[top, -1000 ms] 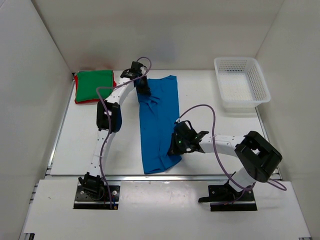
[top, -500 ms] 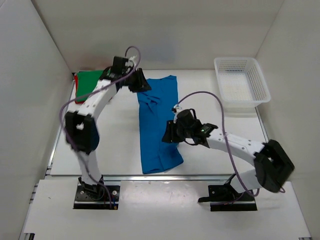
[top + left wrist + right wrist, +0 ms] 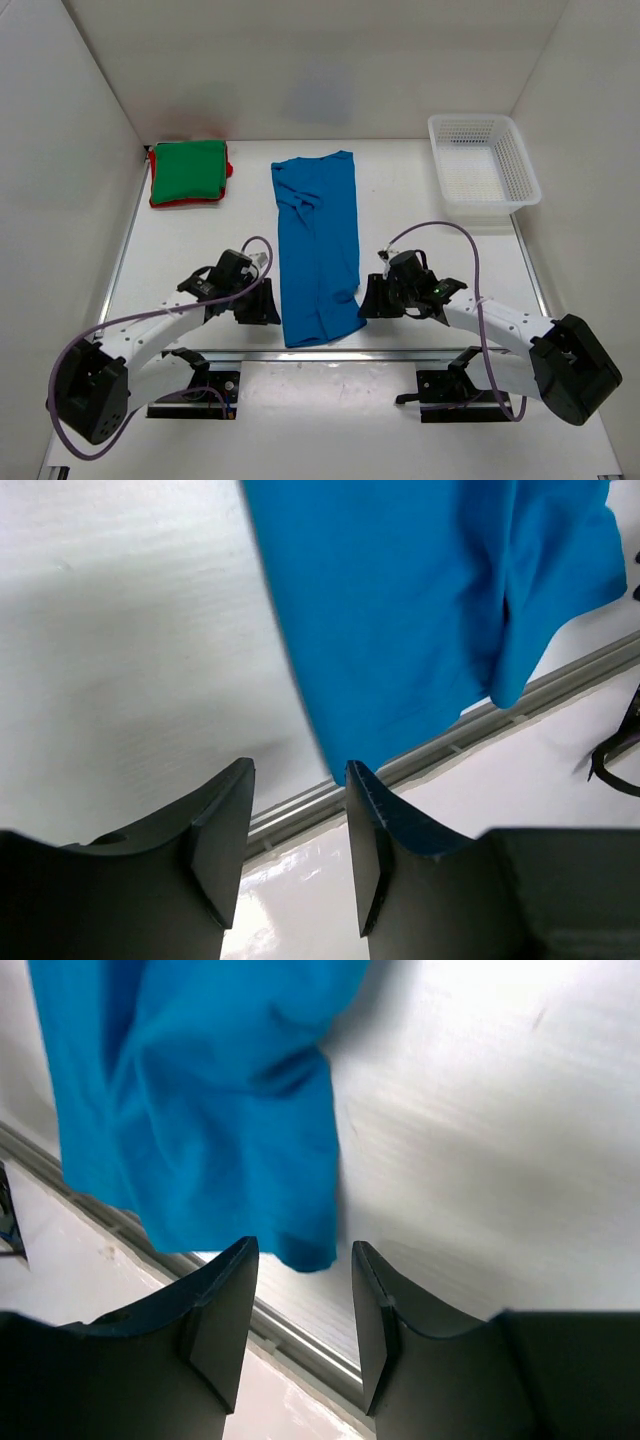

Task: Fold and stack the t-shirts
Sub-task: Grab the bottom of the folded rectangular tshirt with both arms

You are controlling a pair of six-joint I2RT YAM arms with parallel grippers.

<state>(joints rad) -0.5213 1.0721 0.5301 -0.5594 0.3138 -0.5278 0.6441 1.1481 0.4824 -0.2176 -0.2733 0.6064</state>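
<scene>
Blue shirt (image 3: pixel 318 245): lies as a long strip across the middle of the table (image 3: pixel 200 250).
Green shirt (image 3: pixel 187 171): folded, well left of the blue shirt's collar end, on a red shirt (image 3: pixel 190 204).
Left claw (image 3: pixel 262 303): released, empty, just left of the blue shirt's near end.
Right claw (image 3: pixel 368 298): released, empty, just right of that end.
Basket (image 3: pixel 520 160): well right of the blue shirt.

The blue shirt (image 3: pixel 200 1090) lies creased on the white counter (image 3: pixel 480 1140), filling the upper left. Its lower corner sits just ahead of the right pincer (image 3: pixel 302 1260), whose dark fingers (image 3: pixel 225 1310) stand apart with nothing between them. A metal rail (image 3: pixel 300 1345) runs diagonally along the counter's edge.
</scene>
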